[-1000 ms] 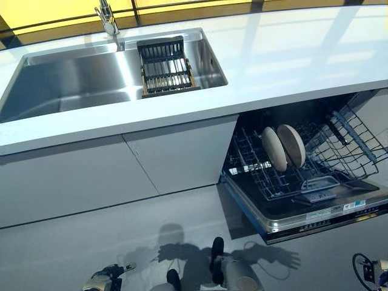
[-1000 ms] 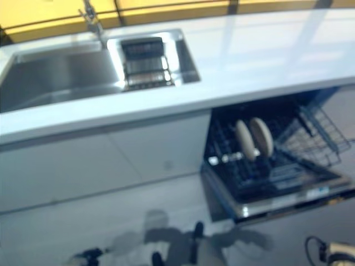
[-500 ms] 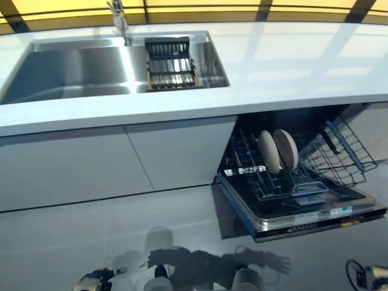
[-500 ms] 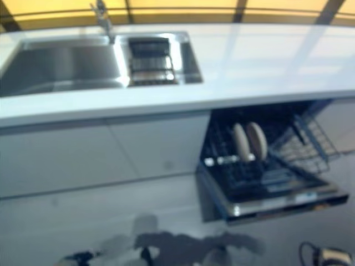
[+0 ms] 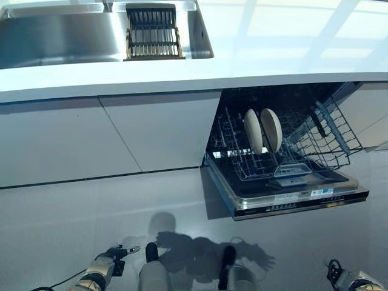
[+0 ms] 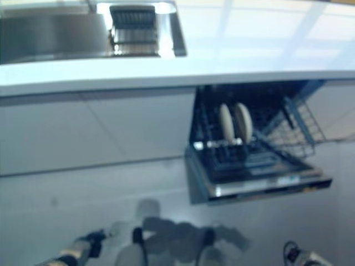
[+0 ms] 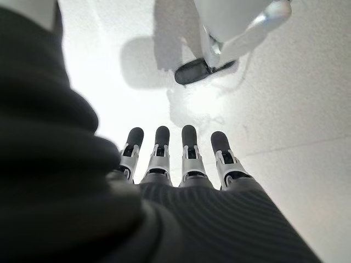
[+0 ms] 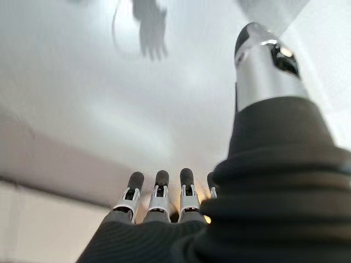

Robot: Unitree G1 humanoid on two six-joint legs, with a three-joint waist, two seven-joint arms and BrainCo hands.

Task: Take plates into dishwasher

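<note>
Two beige plates (image 5: 262, 130) stand upright side by side in the lower rack (image 5: 242, 163) of the open dishwasher (image 5: 285, 200), right of centre under the counter; they also show in the right eye view (image 6: 233, 123). My left hand (image 5: 103, 267) hangs low at the bottom left, far from the dishwasher. Its wrist view shows straight fingers (image 7: 189, 150) over bare floor, holding nothing. My right hand (image 5: 351, 280) hangs at the bottom right corner. Its wrist view shows straight fingers (image 8: 159, 189) and an extended thumb (image 8: 263, 60), also empty.
A white counter (image 5: 273, 48) runs across the top with a steel sink (image 5: 60, 36) at the left and a dark dish rack (image 5: 153, 33) inside it. White cabinet fronts (image 5: 121, 133) stand left of the dishwasher. Its pulled-out door juts into the grey floor (image 5: 91, 218).
The camera has tilted down and drawn back, so counter and dishwasher sit higher in the picture. Both hands stay low and empty. The plates have not moved in the rack.
</note>
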